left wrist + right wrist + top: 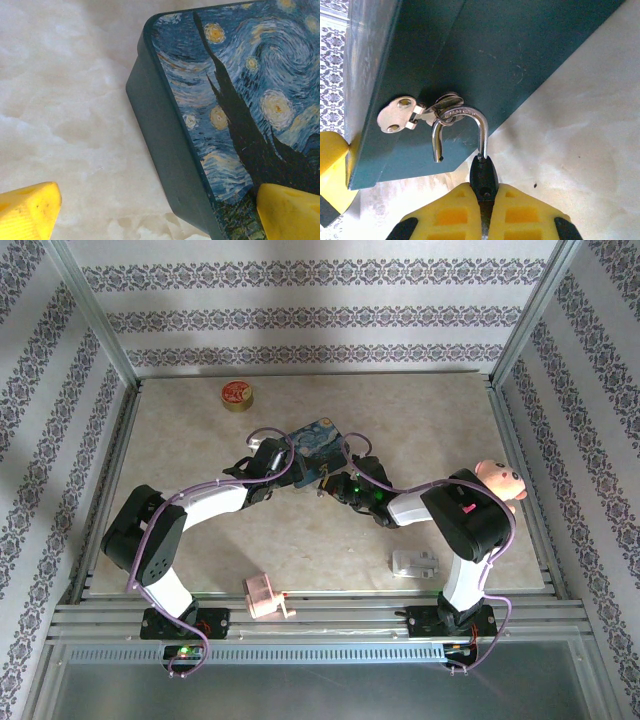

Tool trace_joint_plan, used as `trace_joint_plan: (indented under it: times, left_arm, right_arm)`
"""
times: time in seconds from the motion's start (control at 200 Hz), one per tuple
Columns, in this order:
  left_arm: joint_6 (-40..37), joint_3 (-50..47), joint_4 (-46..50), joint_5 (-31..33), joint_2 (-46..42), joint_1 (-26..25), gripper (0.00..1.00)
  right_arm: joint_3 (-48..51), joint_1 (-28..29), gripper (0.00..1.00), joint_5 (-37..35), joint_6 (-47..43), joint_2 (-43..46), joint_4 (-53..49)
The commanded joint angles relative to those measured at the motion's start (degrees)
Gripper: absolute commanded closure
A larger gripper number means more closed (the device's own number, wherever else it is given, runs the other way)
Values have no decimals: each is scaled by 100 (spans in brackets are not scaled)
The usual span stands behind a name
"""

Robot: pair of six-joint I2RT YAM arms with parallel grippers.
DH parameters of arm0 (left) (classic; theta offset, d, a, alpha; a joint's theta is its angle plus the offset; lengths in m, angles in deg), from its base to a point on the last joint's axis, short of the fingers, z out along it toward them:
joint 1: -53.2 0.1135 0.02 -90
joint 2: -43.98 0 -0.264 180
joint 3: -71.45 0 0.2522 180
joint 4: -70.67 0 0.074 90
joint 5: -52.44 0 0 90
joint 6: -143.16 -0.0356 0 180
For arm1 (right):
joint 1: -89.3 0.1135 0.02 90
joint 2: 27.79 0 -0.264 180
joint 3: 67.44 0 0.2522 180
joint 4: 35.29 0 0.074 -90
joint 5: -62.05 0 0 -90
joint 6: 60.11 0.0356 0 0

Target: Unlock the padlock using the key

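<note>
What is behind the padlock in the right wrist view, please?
Behind the padlock is the tin's dark wall, with the silver latch that its open shackle hooks through. The right pincer covers most of the lock's body, so its keyhole end cannot be seen.

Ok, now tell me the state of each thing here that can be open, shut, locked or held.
blue tin: lid down, hasp closed.
padlock: shackle free at one end, hooked through the hasp.
right fingers: shut on the padlock body.
left fingers: open, either side of the tin's edge.
</note>
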Motion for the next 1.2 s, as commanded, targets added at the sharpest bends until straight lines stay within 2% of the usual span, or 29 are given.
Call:
trace_joint_plan:
  times: [0.0,1.194]
  left_arm:
    - [-25,-186,430,-3,-65,101,1]
    - [-101,-332,270,-240,-214,222,1]
  right_arm:
    - [72,-59,100,-53,137,27,512]
    - [309,-156,100,-229,907,-166,1485]
